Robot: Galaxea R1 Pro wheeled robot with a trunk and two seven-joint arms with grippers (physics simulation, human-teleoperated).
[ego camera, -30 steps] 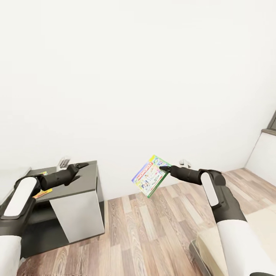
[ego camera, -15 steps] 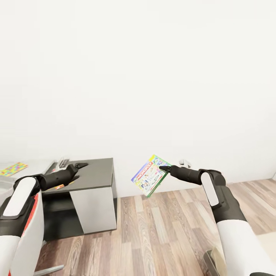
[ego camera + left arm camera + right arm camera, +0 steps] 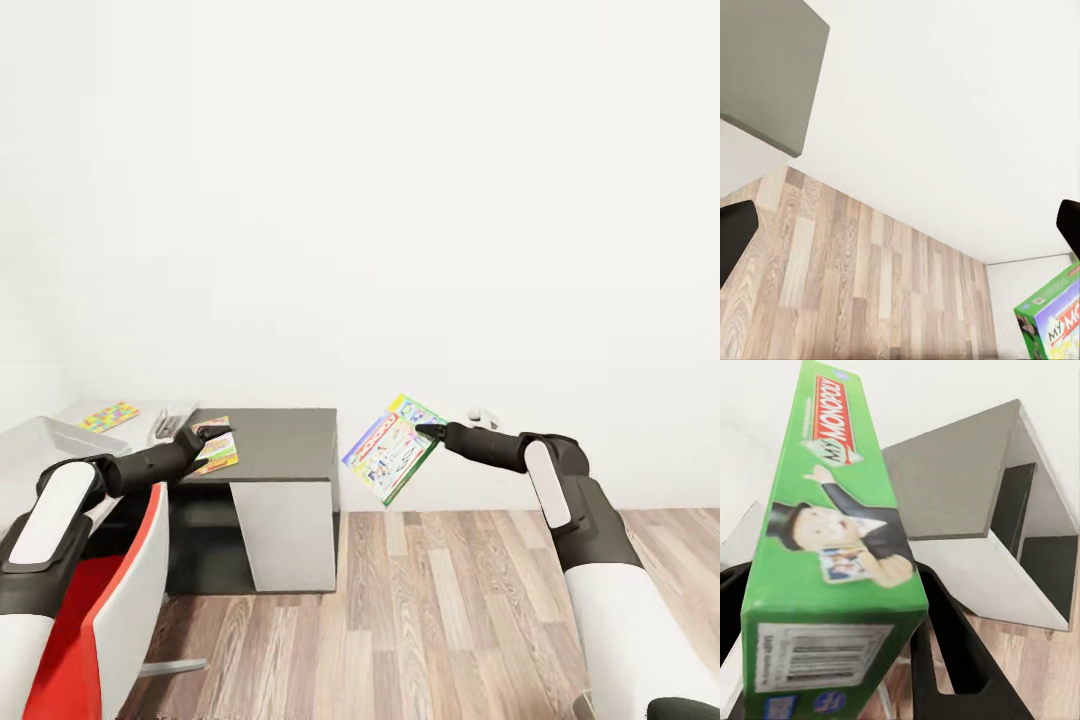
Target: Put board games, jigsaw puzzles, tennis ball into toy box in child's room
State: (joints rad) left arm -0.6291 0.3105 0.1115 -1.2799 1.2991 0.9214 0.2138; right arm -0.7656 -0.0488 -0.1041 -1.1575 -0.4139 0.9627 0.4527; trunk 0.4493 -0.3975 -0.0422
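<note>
The right tool [image 3: 432,433] gripped a green board game [image 3: 391,449] reading "MY MONOPOLY" in the air above the wood floor [image 3: 440,610], right of the dark table [image 3: 275,440], while the left tool [image 3: 212,434] hung open above that table.

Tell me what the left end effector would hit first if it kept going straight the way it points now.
Probably nothing close. The left end effector, open, hangs over the dark table. Its wrist view looks past the table's corner at bare wood floor and white wall. One of those likely comes first; depth is unclear.
</note>
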